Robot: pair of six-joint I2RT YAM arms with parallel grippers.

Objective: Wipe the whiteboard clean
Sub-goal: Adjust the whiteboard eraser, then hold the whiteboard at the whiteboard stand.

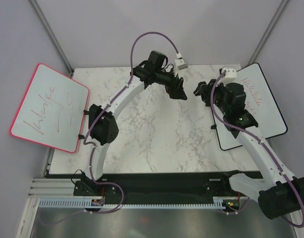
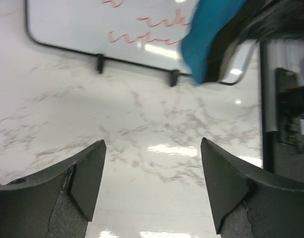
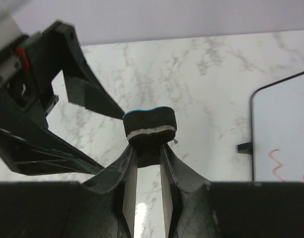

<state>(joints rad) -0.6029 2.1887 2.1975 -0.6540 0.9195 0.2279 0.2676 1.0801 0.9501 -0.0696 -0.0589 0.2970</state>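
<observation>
We pinch the blue-backed felt eraser (image 3: 149,121) in our right hand (image 3: 149,151), left hand (image 2: 152,144) spread; black-framed whiteboard (image 1: 271,106) not yet wiped.

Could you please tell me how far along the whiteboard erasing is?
Done: the right gripper has the eraser clamped, and the left gripper stands open nearby. In hand: the eraser hangs over the marble table, short of the whiteboard. Left: all the wiping; orange-red writing shows on it.
</observation>
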